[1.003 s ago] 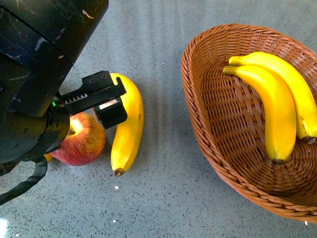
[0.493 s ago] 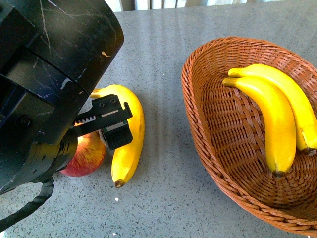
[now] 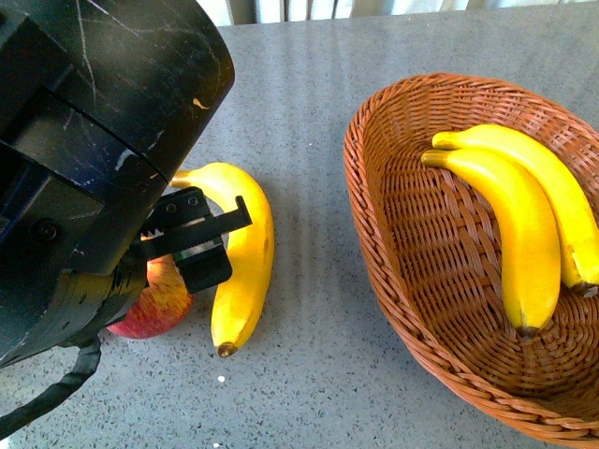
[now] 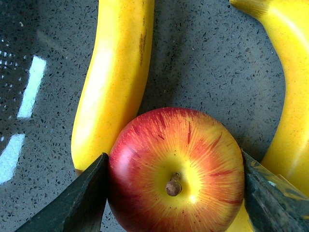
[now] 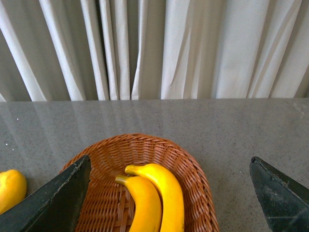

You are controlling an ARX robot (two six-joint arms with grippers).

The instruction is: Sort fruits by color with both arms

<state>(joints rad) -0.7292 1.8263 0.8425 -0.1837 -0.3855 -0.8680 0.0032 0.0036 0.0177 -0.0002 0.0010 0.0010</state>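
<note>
Since 0.5 s ago the L pincer had slid a bit lower & closer over the red apple, hiding more of it; its fingers pressed the apple on both sides. The grey speckled tabletop carried everything. The bulky black L arm filled the front view's left. A brown wicker basket sat at right w/ two bananas side by side inside. A loose banana curved just beside the apple; another banana touched the apple's other side. The R pincer hung spread wide, facing the basket.
</note>
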